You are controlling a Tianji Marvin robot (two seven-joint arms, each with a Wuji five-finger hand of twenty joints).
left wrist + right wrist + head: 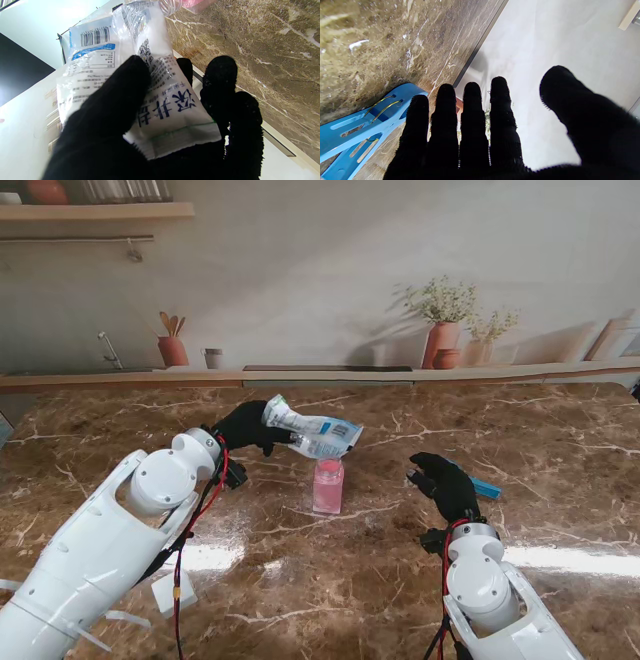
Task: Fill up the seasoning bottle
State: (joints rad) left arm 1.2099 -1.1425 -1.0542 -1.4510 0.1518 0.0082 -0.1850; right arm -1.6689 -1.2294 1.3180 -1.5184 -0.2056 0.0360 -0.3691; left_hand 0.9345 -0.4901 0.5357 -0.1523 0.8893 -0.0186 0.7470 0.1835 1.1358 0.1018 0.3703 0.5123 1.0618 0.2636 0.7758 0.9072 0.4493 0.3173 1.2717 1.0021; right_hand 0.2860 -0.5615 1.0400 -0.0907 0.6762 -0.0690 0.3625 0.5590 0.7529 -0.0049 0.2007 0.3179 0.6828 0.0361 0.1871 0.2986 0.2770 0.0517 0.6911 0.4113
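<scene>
Pink bottle stood upright on the marble table, mouth open. Left hand gripped a white salt bag by its sealed end, thumb pressed on the printed face, other fingers wrapped behind. Bag was held tilted off the table, far end directly over the bottle mouth; contact between bag and bottle couldn't be confirmed. In the left wrist view the bottle rim showed just past the bag's far end. Right hand sat right of the bottle, well apart from it, fingers straight and side by side, thumb spread, holding nothing. Blue clip lay on the table just beside that hand, on the side away from the bottle.
</scene>
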